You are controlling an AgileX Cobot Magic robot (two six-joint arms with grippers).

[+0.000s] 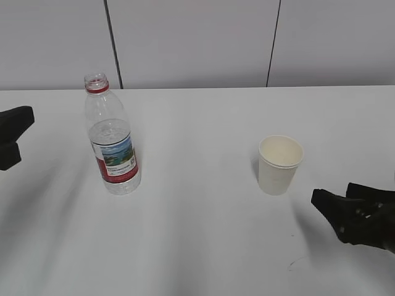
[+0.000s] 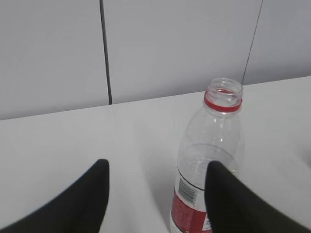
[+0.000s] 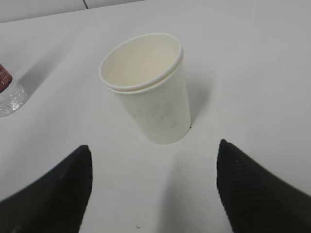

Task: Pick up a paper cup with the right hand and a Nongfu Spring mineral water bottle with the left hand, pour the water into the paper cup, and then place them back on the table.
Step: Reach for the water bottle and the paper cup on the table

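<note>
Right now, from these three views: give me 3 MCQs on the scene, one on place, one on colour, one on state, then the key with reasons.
1. Where does the cup stand relative to the bottle, in the exterior view?
A. to its right
B. to its left
C. on top of it

2. What colour is the bottle's neck ring?
A. green
B. red
C. yellow

3. What state is the right gripper in?
A. shut on the cup
B. open, short of the cup
C. shut, empty

Key:
1 A, the cup stands apart on the table, right of the bottle.
2 B, red band under the open mouth.
3 B, both fingers are spread, the cup untouched beyond them.
</note>
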